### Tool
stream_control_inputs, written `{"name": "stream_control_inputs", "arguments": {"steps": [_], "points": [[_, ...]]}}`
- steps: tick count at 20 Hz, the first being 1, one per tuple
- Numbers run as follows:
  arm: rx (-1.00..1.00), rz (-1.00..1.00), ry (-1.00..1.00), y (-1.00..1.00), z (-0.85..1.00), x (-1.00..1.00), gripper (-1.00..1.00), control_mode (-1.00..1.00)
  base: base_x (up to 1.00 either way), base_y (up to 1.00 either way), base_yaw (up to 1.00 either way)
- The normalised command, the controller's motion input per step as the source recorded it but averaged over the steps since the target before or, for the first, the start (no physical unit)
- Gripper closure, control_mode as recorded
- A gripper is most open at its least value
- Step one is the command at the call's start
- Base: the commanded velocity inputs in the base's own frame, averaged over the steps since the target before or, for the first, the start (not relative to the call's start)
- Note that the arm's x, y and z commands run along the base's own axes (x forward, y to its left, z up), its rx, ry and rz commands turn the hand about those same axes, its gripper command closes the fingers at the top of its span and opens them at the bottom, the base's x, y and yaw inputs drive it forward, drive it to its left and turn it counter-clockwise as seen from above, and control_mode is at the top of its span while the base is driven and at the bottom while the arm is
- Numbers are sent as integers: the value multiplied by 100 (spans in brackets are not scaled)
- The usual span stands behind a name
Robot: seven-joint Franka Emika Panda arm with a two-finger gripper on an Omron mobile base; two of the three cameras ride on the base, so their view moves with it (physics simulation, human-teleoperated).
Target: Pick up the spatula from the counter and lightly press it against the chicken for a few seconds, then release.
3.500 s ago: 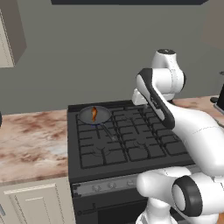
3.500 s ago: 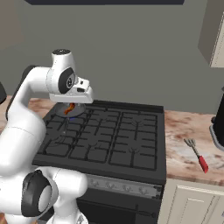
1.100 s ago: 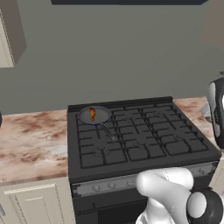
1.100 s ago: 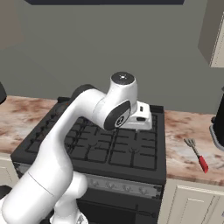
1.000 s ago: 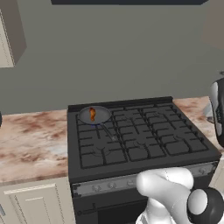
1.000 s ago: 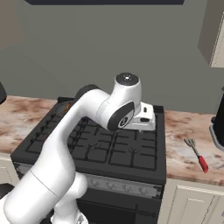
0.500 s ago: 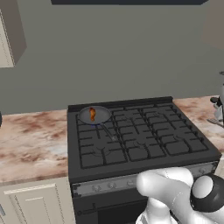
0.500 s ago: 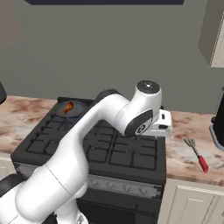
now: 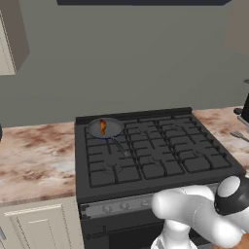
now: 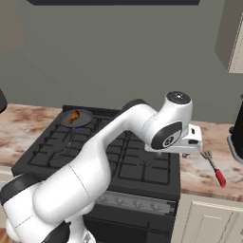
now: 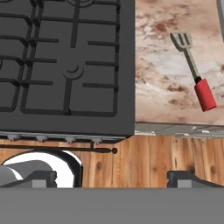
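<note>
Chicken [image 9: 102, 126] lies in the pan [image 9: 115, 130] on the stove [image 9: 155, 160], back left; spatula [image 11: 194, 78] flat on the counter [image 11: 157, 92] beside it; jaws spread wide, gripping nothing

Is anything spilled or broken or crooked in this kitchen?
No, nothing stands out. The spatula lies flat on the counter beside the stove, the chicken sits in its pan on a back burner, and nothing has spilled.

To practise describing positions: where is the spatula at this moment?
In the right base view the spatula lies on the counter right of the stove, red handle toward the front edge.
</note>
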Motion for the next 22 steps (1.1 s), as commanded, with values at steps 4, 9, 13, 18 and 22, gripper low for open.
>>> {"name": "stream_control_inputs", "arguments": {"steps": [4, 9, 13, 18, 22], "points": [[0, 2, 0, -36, -11, 3, -100, -100, 0, 0, 0], [-2, 2, 1, -35, -12, 2, -100, -100, 0, 0, 0], [-6, 1, 7, -27, -20, 7, -100, -100, 0, 0, 0], [-5, 1, 7, -25, -25, 4, -100, -100, 0, 0, 0], [0, 3, 1, -26, -23, 0, -100, -100, 0, 0, 0]]}}
